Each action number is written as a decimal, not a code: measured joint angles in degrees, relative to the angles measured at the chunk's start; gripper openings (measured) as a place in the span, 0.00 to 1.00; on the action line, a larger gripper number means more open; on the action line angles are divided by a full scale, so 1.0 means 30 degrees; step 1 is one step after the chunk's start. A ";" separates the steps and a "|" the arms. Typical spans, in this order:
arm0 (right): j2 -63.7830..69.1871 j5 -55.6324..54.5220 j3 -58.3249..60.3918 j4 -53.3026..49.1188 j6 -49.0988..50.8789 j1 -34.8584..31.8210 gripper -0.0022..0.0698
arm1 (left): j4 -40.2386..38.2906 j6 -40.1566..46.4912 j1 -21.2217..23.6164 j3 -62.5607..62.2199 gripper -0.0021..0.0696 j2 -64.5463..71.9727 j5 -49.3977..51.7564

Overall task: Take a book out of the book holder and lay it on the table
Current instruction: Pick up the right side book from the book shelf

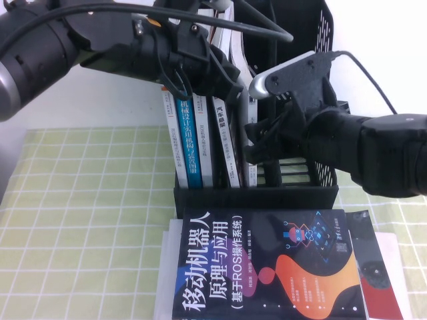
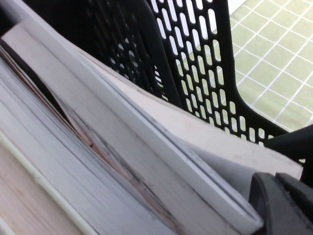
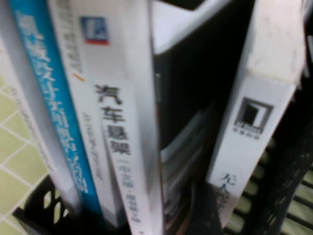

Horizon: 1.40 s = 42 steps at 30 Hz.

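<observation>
The table (image 1: 80,220) with its green checked cloth fills the lower half of the high view, its far edge in view and its near edge cut off. On it stands the black book holder (image 1: 313,80), whose top runs out of the picture and whose front is partly covered by both arms. A navy book (image 1: 267,267) lies flat just in front of the holder, its lower part cropped. Inside the holder stand a blue-spined book (image 1: 188,143), a white-spined one with black characters (image 1: 227,143), and the book (image 1: 251,107) with the white spine, mostly hidden behind the right arm. The right gripper (image 1: 267,143) sits at that book's spine, its fingers spread; whether they touch it cannot be made out. The left gripper (image 1: 220,77) is at the tops of the books, but its fingers are too dark to judge.
</observation>
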 joint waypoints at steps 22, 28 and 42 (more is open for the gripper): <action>0.2042 -0.1937 -0.0218 -1.2471 1.3349 0.0000 0.20 | 0.0392 -0.0488 0.0000 -0.0008 0.03 0.0000 0.0036; 0.1395 -0.0866 -0.0177 -1.2835 1.3604 0.0000 0.20 | 0.0424 -0.0488 0.0000 -0.0008 0.03 0.0000 0.0036; -0.6293 0.5603 -0.2279 -1.3375 1.2079 -0.0741 0.20 | 0.0667 -0.0527 0.0000 -0.0008 0.03 0.0000 0.0036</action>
